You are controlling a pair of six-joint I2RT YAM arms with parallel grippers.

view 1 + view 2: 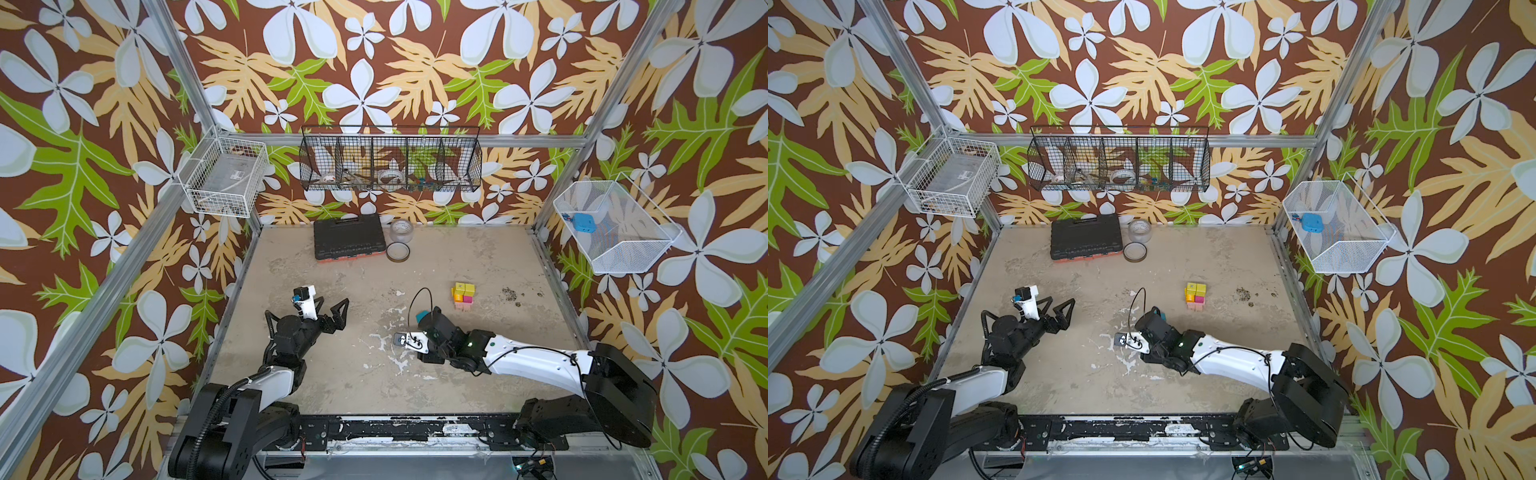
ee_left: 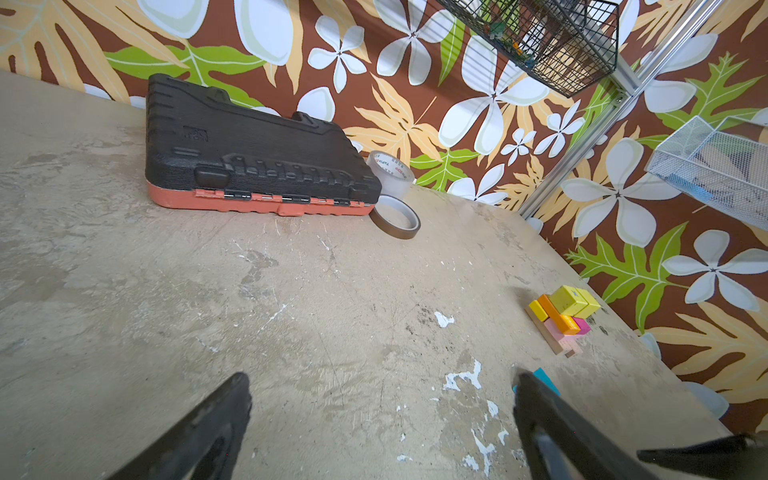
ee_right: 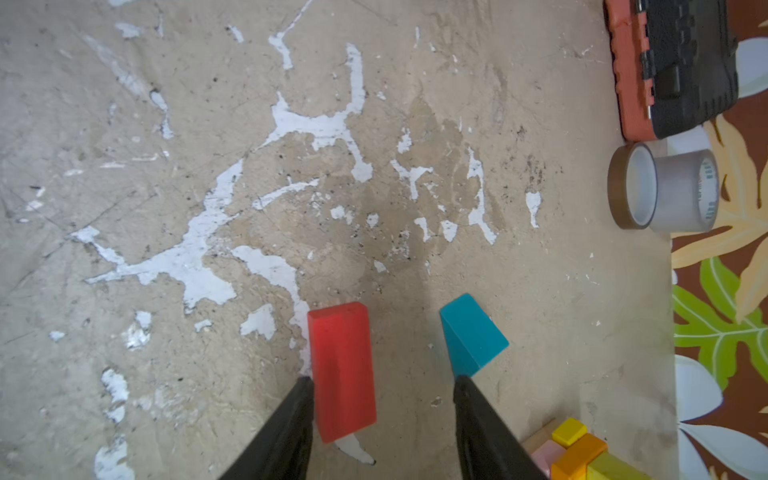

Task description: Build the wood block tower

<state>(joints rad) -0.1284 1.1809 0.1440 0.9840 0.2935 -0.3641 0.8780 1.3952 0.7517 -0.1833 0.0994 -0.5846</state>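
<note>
The wood block tower (image 1: pixel 463 297) (image 1: pixel 1196 296) is a low stack of pink, orange, magenta and yellow blocks on the table's right; the left wrist view shows the tower (image 2: pixel 561 316) too. My right gripper (image 3: pixel 382 380) is open, pointing down at the table left of it. A red block (image 3: pixel 343 374) lies on the table below its jaws. A teal wedge (image 3: pixel 471 336) (image 1: pixel 424 314) sits just past one fingertip. In both top views the red block is hidden under the gripper. My left gripper (image 1: pixel 332 302) (image 2: pixel 381 380) hangs open and empty at the left.
A black tool case (image 1: pixel 347 239) with an orange base lies at the back, with a clear tape roll (image 1: pixel 401 230) and a brown tape ring (image 1: pixel 398 252) beside it. Wire baskets (image 1: pixel 390 164) hang on the walls.
</note>
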